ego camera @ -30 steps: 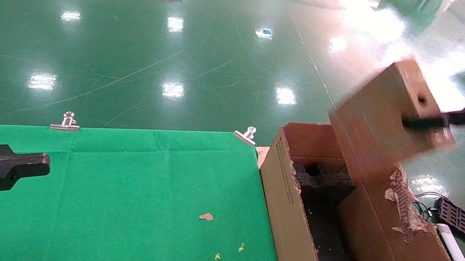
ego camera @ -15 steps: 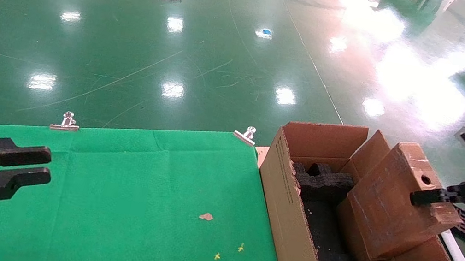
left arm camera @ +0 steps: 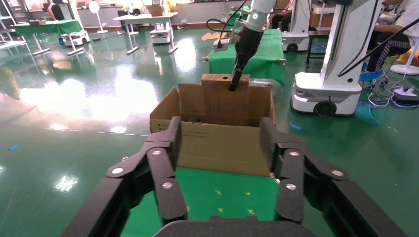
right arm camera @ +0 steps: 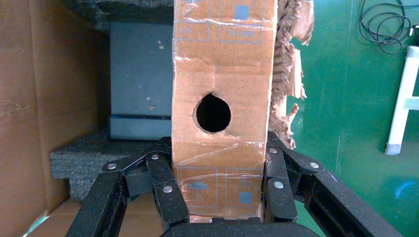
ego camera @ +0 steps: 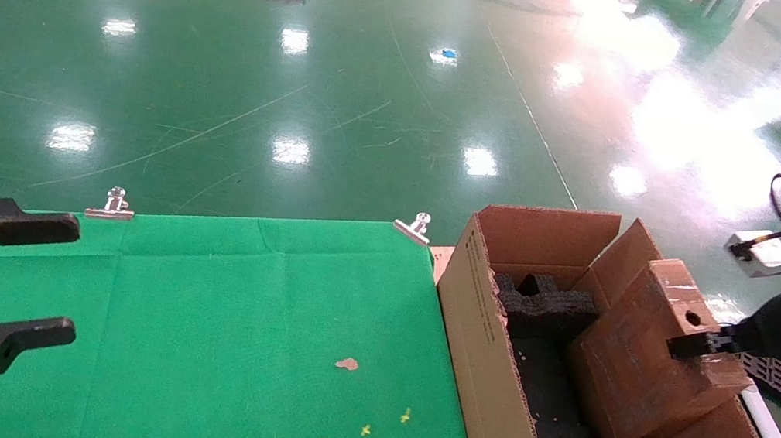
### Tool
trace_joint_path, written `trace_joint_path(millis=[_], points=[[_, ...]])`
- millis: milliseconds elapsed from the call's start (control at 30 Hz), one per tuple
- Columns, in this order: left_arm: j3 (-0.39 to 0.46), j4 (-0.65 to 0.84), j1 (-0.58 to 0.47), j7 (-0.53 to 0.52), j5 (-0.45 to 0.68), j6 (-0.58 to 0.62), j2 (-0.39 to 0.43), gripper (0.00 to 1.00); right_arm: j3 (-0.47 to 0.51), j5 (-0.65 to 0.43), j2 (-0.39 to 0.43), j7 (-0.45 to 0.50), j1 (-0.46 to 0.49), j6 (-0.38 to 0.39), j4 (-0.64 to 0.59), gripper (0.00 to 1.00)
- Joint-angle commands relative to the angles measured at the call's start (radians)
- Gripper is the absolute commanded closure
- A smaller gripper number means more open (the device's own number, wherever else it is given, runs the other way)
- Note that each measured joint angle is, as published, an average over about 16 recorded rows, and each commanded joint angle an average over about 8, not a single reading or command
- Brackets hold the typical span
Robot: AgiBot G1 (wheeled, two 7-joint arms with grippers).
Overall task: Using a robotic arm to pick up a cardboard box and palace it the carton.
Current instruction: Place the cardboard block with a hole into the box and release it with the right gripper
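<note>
Bright overhead lighting. Glossy green floor (ego camera: pixel 303 80) carries white lamp reflections; heavy blown-out glare far right. Carton (ego camera: pixel 493 361) interior dark among black foam. Frames sharp, no motion blur. Wrist views bend straight lines near edges.

No text can be read anywhere. The carton (ego camera: pixel 480 319) carries a line of small dark print along its outer side wall, too small to make out. The cardboard box (right arm camera: pixel 221 74) bears faint square printed marks under tape on its narrow edge, with no legible letters or numbers.
</note>
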Motion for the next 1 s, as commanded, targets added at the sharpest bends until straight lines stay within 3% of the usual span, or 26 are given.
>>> trace_joint_path(millis=[33,300,633,800,833,1000], points=[[0.0,0.0,0.0,0.0,0.0,0.0,0.0,0.0,-0.005,-0.007,-0.009,0.007,-0.015,0.02,0.0,1.0],[0.0,0.0,0.0,0.0,0.0,0.0,0.0,0.0,-0.025,-0.008,-0.05,0.028,-0.099,0.095,-0.011,1.0],[0.001,0.0,0.0,0.0,-0.001,0.0,0.0,0.0,-0.031,0.035,-0.094,0.015,-0.276,0.295,-0.037,1.0],[0.001,0.0,0.0,0.001,-0.001,0.0,0.0,0.0,-0.022,0.073,-0.12,-0.024,-0.338,0.354,-0.073,1.0],[0.001,0.0,0.0,0.001,-0.001,0.0,0.0,0.0,-0.02,0.081,-0.124,-0.035,-0.347,0.36,-0.08,0.95],[0.001,0.0,0.0,0.001,-0.001,-0.001,-0.001,0.0,0.0,0.131,-0.137,-0.097,-0.37,0.36,-0.124,0.32]])
